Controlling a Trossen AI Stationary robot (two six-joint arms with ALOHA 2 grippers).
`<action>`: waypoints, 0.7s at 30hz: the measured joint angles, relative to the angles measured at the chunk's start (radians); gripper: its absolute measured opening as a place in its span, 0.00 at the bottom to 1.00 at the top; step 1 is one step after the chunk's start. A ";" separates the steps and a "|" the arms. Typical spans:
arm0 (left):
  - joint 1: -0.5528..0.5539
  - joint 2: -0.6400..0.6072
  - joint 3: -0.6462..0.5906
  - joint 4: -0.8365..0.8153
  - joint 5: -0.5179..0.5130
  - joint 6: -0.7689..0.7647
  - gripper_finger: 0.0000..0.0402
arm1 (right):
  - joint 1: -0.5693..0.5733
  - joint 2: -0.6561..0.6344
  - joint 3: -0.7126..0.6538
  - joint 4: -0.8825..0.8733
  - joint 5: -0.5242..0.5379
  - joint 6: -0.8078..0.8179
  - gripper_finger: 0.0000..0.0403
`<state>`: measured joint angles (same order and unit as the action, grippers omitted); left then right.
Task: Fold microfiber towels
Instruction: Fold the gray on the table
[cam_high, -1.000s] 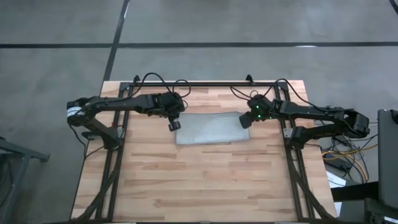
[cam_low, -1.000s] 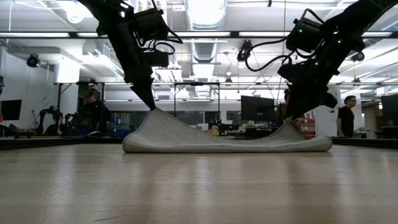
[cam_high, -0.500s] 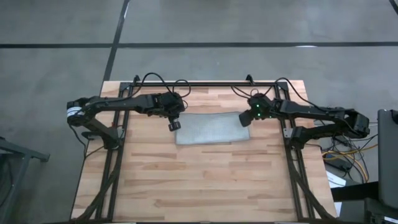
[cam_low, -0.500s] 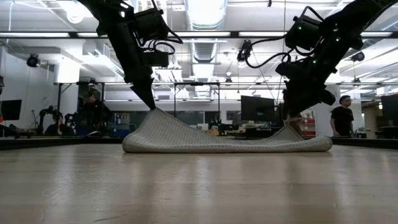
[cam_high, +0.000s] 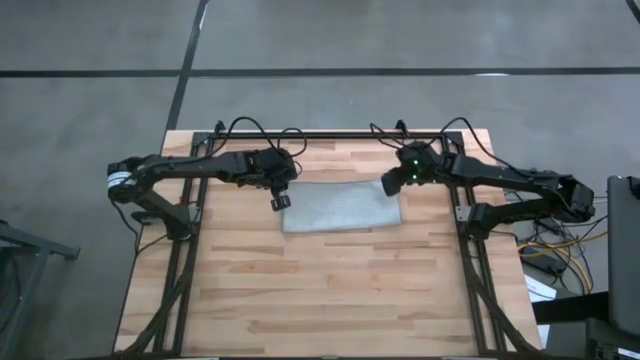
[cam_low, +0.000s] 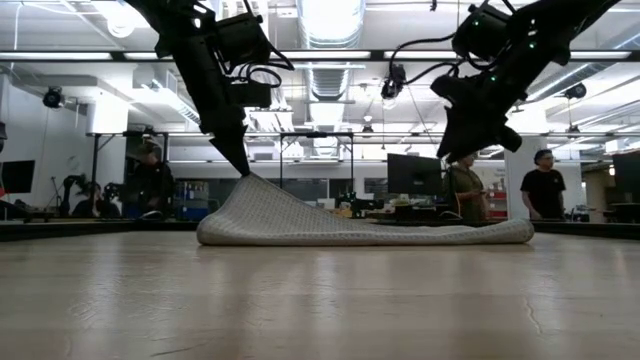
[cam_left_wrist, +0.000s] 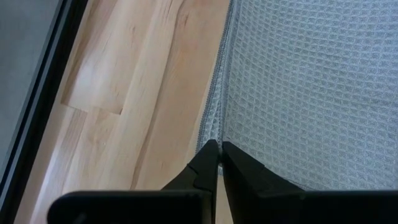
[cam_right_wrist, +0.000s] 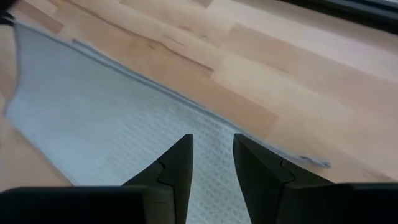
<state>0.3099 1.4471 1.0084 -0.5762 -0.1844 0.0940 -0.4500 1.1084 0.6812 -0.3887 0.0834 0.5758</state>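
1. The wooden table (cam_high: 330, 290) takes up the lower middle of the high view, its far half taken up by the job: one grey-blue towel (cam_high: 340, 207) lying as a wide strip between the two arms.

2. That towel is mostly flat on the boards, and from the low view its left end rises in a tent while the right end lies down on the wood. It looks already doubled over once, though I can't count layers.

3. Left gripper (cam_high: 280, 201) sits at the towel's left edge, fingers clenched on the hem and holding it up off the table; the left wrist view shows the cloth edge running straight into the pinched tips.

4. Right gripper (cam_low: 452, 150) hangs above the towel's right end, fingers parted and empty, clear of the cloth.

5. My read: we're mid-fold, one end gripped, the other end let go.

6. Next call: the right gripper needs to drop, pinch its end at a matching corner, then both carry across evenly, or the fold skews.
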 joint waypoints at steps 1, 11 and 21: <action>0.000 0.000 0.000 0.000 0.000 0.000 0.06 | 0.000 0.000 0.006 0.001 -0.004 0.000 0.27; 0.000 0.000 0.000 0.000 0.000 0.000 0.06 | 0.000 0.005 0.019 -0.002 -0.013 -0.003 0.35; 0.000 0.000 0.000 0.000 0.000 0.000 0.06 | 0.000 0.005 0.018 -0.002 -0.014 0.000 0.36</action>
<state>0.3103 1.4471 1.0084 -0.5762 -0.1844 0.0939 -0.4496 1.1137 0.6994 -0.3908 0.0692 0.5762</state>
